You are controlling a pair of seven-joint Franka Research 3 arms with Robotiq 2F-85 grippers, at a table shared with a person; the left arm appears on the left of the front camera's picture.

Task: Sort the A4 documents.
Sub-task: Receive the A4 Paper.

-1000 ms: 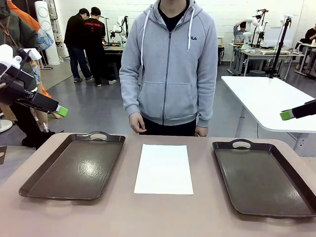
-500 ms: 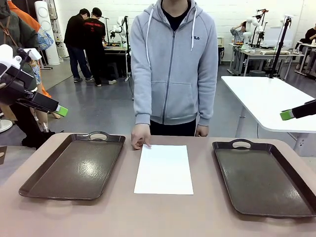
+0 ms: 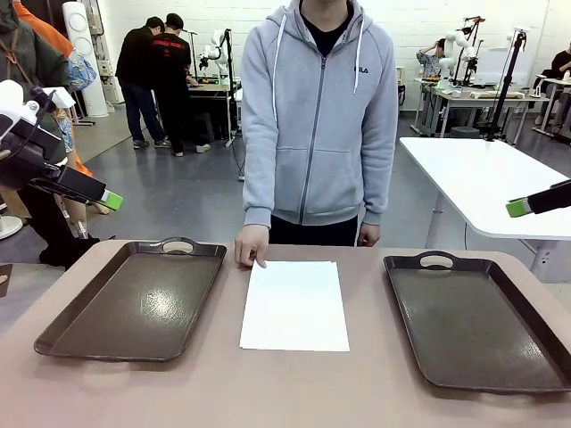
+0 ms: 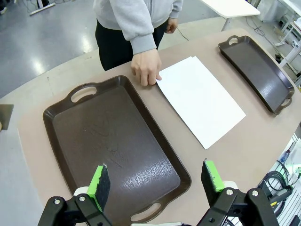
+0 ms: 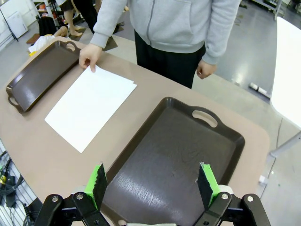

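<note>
A4 documents (image 3: 294,306) lie mid-bench between left tray (image 3: 134,299) and right tray (image 3: 477,325). Person's hand (image 3: 251,245) touches their far corner. Left fingers (image 4: 99,181) and right fingers (image 5: 206,181) are wide open and empty.

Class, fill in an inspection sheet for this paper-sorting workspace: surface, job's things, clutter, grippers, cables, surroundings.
Surface: tan table; left tray and right tray hold nothing.
Job's things: A4 documents lie flat between the trays, sheets slightly offset; the person's hand touches a far corner.
Clutter: nothing seen.
Grippers: left gripper open above the left tray; right gripper open above the right tray.
Cables: cables beyond the table's edge.
Surroundings: person in grey hoodie at far side; white table behind.
</note>
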